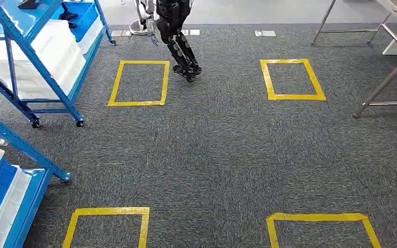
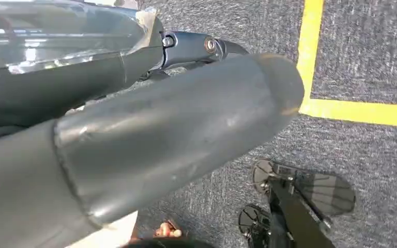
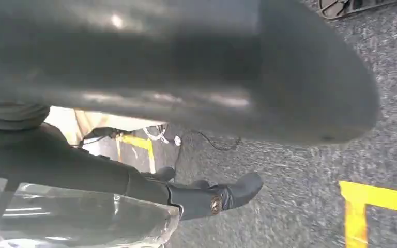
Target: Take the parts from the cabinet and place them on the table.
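The blue wheeled cabinet (image 1: 57, 93) stands at the far left of the head view, with white bins (image 1: 57, 57) on its shelves and a blue bin (image 1: 85, 18) holding a dark part (image 1: 68, 15). A second blue rack (image 1: 15, 142) with white and blue bins sits close at the near left. The metal table's legs (image 1: 387, 77) rise at the far right. My left hand (image 2: 134, 113) hangs over the carpet, thumb and dark fingers (image 2: 196, 46) stretched out with nothing between them. My right hand (image 3: 186, 77) hangs the same way, its fingers (image 3: 207, 199) straight and holding nothing.
Grey carpet carries yellow taped squares (image 1: 139, 82) (image 1: 292, 78) ahead and two more (image 1: 108, 227) (image 1: 320, 230) nearer. Another dark humanoid robot (image 1: 178, 36) stands at the back centre. Open floor lies between the racks and the table.
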Robot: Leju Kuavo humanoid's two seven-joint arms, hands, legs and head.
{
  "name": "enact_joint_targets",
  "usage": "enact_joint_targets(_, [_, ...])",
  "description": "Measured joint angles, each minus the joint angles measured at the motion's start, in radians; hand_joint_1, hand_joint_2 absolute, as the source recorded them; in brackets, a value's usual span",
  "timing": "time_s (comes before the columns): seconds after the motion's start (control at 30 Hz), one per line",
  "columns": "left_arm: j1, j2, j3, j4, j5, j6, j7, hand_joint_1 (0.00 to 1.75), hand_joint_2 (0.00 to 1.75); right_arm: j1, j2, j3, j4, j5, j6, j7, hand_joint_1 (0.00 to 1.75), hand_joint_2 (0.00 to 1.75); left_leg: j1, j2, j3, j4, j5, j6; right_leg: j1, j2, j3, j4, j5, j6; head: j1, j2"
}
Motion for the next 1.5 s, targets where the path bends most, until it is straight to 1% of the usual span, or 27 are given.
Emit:
enact_joint_targets(0.13, [0.000, 0.002, 0.000, 0.000, -0.001, 0.000, 0.000, 0.00, 0.00, -0.010, 0.002, 0.000, 0.000, 0.001, 0.000, 0.000, 0.00, 0.00, -0.008, -0.040, -0.006, -0.014, 0.009, 0.021, 0.001, -0.032, 0.011, -0.005, -0.003, 0.014, -0.001, 0.000])
enact_joint_targets(0.17, [0.001, 0.001, 0.000, 0.000, -0.002, -0.001, 0.000, 0.00, 0.00, -0.009, 0.002, 0.000, -0.001, 0.002, 0.000, 0.001, 0.00, 0.00, 0.007, -0.050, 0.008, -0.031, 0.020, 0.033, 0.002, -0.012, 0.004, 0.008, -0.015, 0.022, 0.000, 0.000])
enact_joint_targets(0.23, [-0.002, 0.003, 0.000, 0.000, -0.002, -0.001, 0.000, 0.00, 0.00, -0.005, 0.004, 0.001, -0.001, 0.007, 0.000, 0.001, 0.00, 0.00, 0.007, -0.072, 0.006, -0.035, 0.025, 0.041, -0.007, 0.068, -0.043, 0.121, -0.076, 0.011, 0.003, 0.000])
enact_joint_targets(0.3, [-0.002, 0.003, 0.000, 0.000, -0.003, -0.002, 0.000, 0.00, 0.00, -0.002, 0.003, 0.001, -0.001, 0.009, 0.000, 0.002, 0.00, 0.00, 0.006, -0.097, 0.003, -0.035, 0.025, 0.041, -0.012, 0.086, -0.118, 0.274, -0.134, 0.008, 0.006, 0.000])
enact_joint_targets(0.33, [-0.001, 0.003, 0.000, 0.000, -0.003, -0.002, 0.000, 0.00, 0.00, -0.001, 0.003, 0.001, -0.001, 0.010, 0.000, 0.002, 0.00, 0.00, 0.006, -0.110, 0.003, -0.035, 0.025, 0.041, -0.014, 0.087, -0.140, 0.315, -0.140, 0.014, 0.007, 0.000])
enact_joint_targets(0.37, [0.000, 0.003, 0.000, 0.000, -0.003, -0.002, 0.001, 0.00, 0.00, -0.001, 0.003, 0.001, -0.001, 0.010, 0.000, 0.002, 0.00, 0.00, 0.007, -0.123, 0.004, -0.034, 0.025, 0.041, -0.018, 0.087, -0.139, 0.309, -0.130, 0.022, 0.007, 0.000])
enact_joint_targets(0.43, [0.000, 0.003, 0.000, 0.000, -0.003, -0.002, 0.002, 0.00, 0.00, 0.000, 0.003, 0.001, -0.001, 0.006, 0.004, 0.003, 0.00, 0.00, 0.009, -0.153, 0.008, -0.032, 0.025, 0.036, -0.029, 0.091, -0.079, 0.172, -0.058, 0.050, 0.007, 0.000])
enact_joint_targets(0.47, [0.000, 0.003, 0.000, 0.000, -0.003, -0.002, 0.002, 0.00, 0.00, 0.000, 0.002, 0.001, -0.001, 0.004, 0.004, 0.003, 0.00, 0.00, 0.012, -0.165, 0.009, -0.029, 0.023, 0.030, -0.037, 0.109, -0.037, 0.077, -0.017, 0.063, 0.007, 0.000])
enact_joint_targets(0.5, [0.000, 0.003, 0.000, 0.000, -0.003, -0.002, 0.002, 0.00, 0.00, 0.000, 0.003, 0.001, -0.001, 0.005, 0.005, 0.004, 0.00, 0.00, 0.013, -0.173, 0.004, -0.024, 0.020, 0.022, -0.049, 0.154, -0.016, 0.016, -0.002, 0.071, 0.009, 0.000])
enact_joint_targets(0.57, [-0.001, 0.004, 0.000, -0.001, -0.003, 0.003, 0.004, 0.00, 0.00, 0.001, 0.007, 0.002, 0.000, 0.011, 0.006, 0.014, 0.00, 0.00, 0.007, -0.188, -0.003, -0.017, 0.020, 0.008, -0.036, 0.142, -0.018, 0.016, 0.003, 0.051, 0.009, 0.000])
enact_joint_targets(0.63, [0.006, 0.004, 0.000, 0.000, -0.003, 0.004, 0.005, 0.00, 0.00, -0.005, 0.007, 0.002, 0.000, 0.011, 0.006, 0.016, 0.00, 0.00, 0.015, -0.200, -0.006, -0.025, 0.028, -0.003, -0.028, 0.127, -0.013, 0.017, 0.007, 0.042, 0.008, 0.000])
enact_joint_targets(0.67, [0.007, 0.005, 0.000, 0.000, -0.003, 0.006, 0.006, 0.00, 0.00, -0.005, 0.007, 0.002, 0.000, 0.012, 0.006, 0.017, 0.00, 0.00, 0.020, -0.201, -0.010, -0.019, 0.023, -0.006, -0.040, 0.113, -0.013, 0.012, 0.012, 0.033, 0.008, 0.000])
enact_joint_targets(0.73, [0.005, 0.004, 0.000, 0.000, -0.003, 0.007, 0.006, 0.00, 0.00, -0.002, 0.007, 0.002, 0.000, 0.014, 0.007, 0.017, 0.00, 0.00, 0.015, -0.115, -0.044, 0.056, -0.031, -0.010, -0.032, 0.092, -0.014, 0.012, 0.012, 0.018, -0.001, 0.000])
enact_joint_targets(0.77, [0.002, 0.004, 0.000, 0.000, -0.003, 0.007, 0.007, 0.00, 0.00, 0.001, 0.007, 0.002, 0.000, 0.015, 0.007, 0.018, 0.00, 0.00, 0.015, -0.095, -0.083, 0.139, -0.073, -0.012, -0.026, 0.079, -0.015, 0.012, 0.010, 0.013, -0.001, 0.000])
enact_joint_targets(0.83, [0.002, 0.004, 0.000, 0.000, -0.003, 0.010, 0.011, 0.00, 0.00, 0.003, 0.007, 0.002, 0.000, 0.020, 0.008, 0.026, 0.00, 0.00, 0.015, -0.081, -0.152, 0.283, -0.128, -0.012, -0.017, 0.050, -0.016, 0.013, 0.008, 0.008, -0.001, 0.000])
enact_joint_targets(0.87, [0.003, 0.004, 0.000, 0.000, -0.003, 0.011, 0.016, 0.00, 0.00, 0.002, 0.007, 0.003, 0.000, 0.026, 0.010, 0.032, 0.00, 0.00, 0.015, -0.080, -0.161, 0.302, -0.123, -0.010, -0.013, 0.038, -0.016, 0.013, 0.006, 0.006, -0.001, 0.000])
enact_joint_targets(0.9, [0.004, 0.004, 0.000, 0.000, -0.003, 0.013, 0.020, 0.00, 0.00, 0.002, 0.006, 0.006, 0.000, 0.031, 0.012, 0.037, 0.00, 0.00, 0.015, -0.079, -0.144, 0.269, -0.095, -0.005, -0.009, 0.025, -0.015, 0.013, 0.005, 0.004, -0.002, 0.000])
enact_joint_targets(0.97, [0.005, 0.004, 0.000, 0.000, 0.000, 0.018, 0.027, 0.00, 0.00, -0.002, 0.007, 0.013, 0.000, 0.045, 0.019, 0.045, 0.00, 0.00, 0.006, -0.055, -0.051, 0.101, -0.012, 0.014, -0.003, 0.003, -0.008, 0.012, 0.001, -0.001, -0.002, 0.000])
enact_joint_targets(1.0, [0.003, 0.004, 0.000, 0.000, 0.000, 0.019, 0.027, 0.00, 0.00, -0.003, 0.007, 0.017, 0.000, 0.050, 0.019, 0.048, 0.00, 0.00, -0.006, -0.006, -0.007, 0.023, 0.011, 0.029, -0.003, -0.004, -0.004, 0.012, 0.000, -0.002, -0.001, 0.000])
enact_joint_targets(1.03, [-0.002, 0.005, 0.000, -0.001, 0.000, 0.019, 0.029, 0.00, 0.00, -0.003, 0.009, 0.021, 0.000, 0.056, 0.021, 0.049, 0.00, 0.00, -0.021, 0.041, 0.002, 0.001, -0.006, 0.037, 0.007, -0.015, -0.004, 0.014, -0.004, 0.003, 0.001, 0.000])
enact_joint_targets(1.17, [-0.002, 0.004, 0.000, -0.001, 0.006, 0.031, 0.043, 0.00, 0.00, -0.013, 0.009, 0.037, -0.001, 0.075, 0.028, 0.050, 0.00, 0.00, -0.022, -0.020, -0.002, -0.022, 0.011, 0.047, 0.010, -0.061, 0.006, 0.006, -0.008, 0.012, -0.003, 0.000])
enact_joint_targets(1.23, [-0.001, 0.002, 0.001, -0.001, 0.012, 0.034, 0.048, 0.00, 0.00, -0.010, 0.003, 0.043, -0.001, 0.082, 0.035, 0.052, 0.00, 0.00, -0.008, -0.042, 0.008, -0.039, 0.026, 0.051, 0.003, 0.029, -0.016, 0.056, -0.041, 0.015, -0.002, 0.000])
enact_joint_targets(1.27, [-0.003, 0.002, 0.001, -0.001, 0.013, 0.037, 0.052, 0.00, 0.00, -0.006, 0.003, 0.045, -0.001, 0.083, 0.039, 0.052, 0.00, 0.00, -0.008, -0.057, 0.005, -0.039, 0.030, 0.056, -0.004, 0.065, -0.051, 0.134, -0.077, 0.010, 0.000, 0.000])
enact_joint_targets(1.33, [-0.003, 0.000, 0.001, -0.001, 0.013, 0.037, 0.052, 0.00, 0.00, -0.003, -0.002, 0.051, -0.001, 0.085, 0.039, 0.052, 0.00, 0.00, -0.008, -0.088, 0.001, -0.039, 0.031, 0.055, -0.012, 0.083, -0.123, 0.284, -0.131, 0.011, 0.001, 0.000])
enact_joint_targets(1.37, [-0.002, 0.000, 0.001, -0.001, 0.013, 0.037, 0.053, 0.00, 0.00, -0.002, -0.003, 0.052, -0.001, 0.085, 0.039, 0.052, 0.00, 0.00, -0.007, -0.104, 0.001, -0.038, 0.032, 0.053, -0.016, 0.084, -0.139, 0.315, -0.133, 0.020, 0.002, 0.000])
enact_joint_targets(1.43, [0.001, 0.000, 0.003, 0.000, 0.014, 0.037, 0.054, 0.00, 0.00, -0.001, -0.006, 0.053, -0.001, 0.085, 0.039, 0.052, 0.00, 0.00, -0.001, -0.133, 0.003, -0.036, 0.033, 0.048, -0.025, 0.088, -0.106, 0.234, -0.085, 0.046, 0.001, 0.000])
enact_joint_targets(1.5, [0.001, -0.002, 0.003, 0.000, 0.014, 0.037, 0.054, 0.00, 0.00, -0.001, -0.009, 0.055, -0.001, 0.085, 0.039, 0.052, 0.00, 0.00, 0.007, -0.162, 0.002, -0.027, 0.030, 0.035, -0.040, 0.126, -0.021, 0.040, 0.000, 0.076, 0.002, 0.000])
